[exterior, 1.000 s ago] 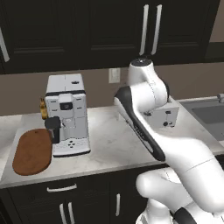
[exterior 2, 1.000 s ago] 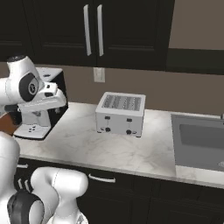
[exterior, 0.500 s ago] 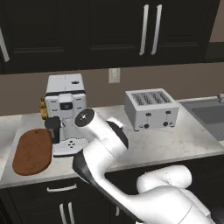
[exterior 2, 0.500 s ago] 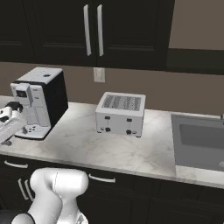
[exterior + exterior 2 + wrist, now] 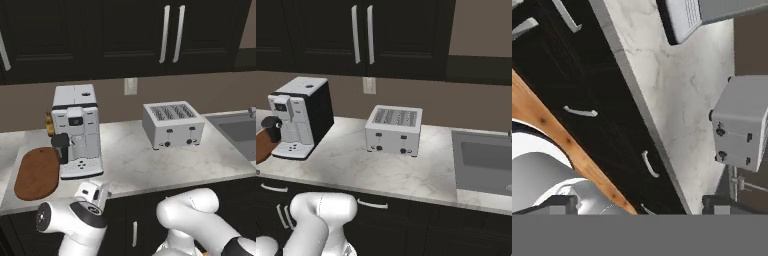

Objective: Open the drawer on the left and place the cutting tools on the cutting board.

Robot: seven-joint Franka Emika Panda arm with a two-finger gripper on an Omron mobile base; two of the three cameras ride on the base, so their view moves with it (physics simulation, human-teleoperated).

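Cutting board (image 5: 37, 172) lies flat at the left end of the marble worktop (image 5: 150, 160), just left of the coffee machine (image 5: 76, 131) and touching or nearly touching its base; in right base view only its end shows at the left edge (image 5: 262, 145). Toaster (image 5: 173, 124) sits further right on the worktop, well apart from the machine, w/ the sink (image 5: 483, 160) at the far right. Drawer fronts run below the worktop edge; right base view shows short horiz. silver handles (image 5: 372, 204), and in hand view one drawer (image 5: 607, 145) w/ bar handle (image 5: 580, 112) looks shut. Which one is the left drawer: can't tell. Arm is folded low in front of the cabinets, wrist (image 5: 92, 192) at worktop-edge height near the board. Gripper (image 5: 637, 204): dark tips at bottom of hand view, set wide apart, nothing between them, so open.
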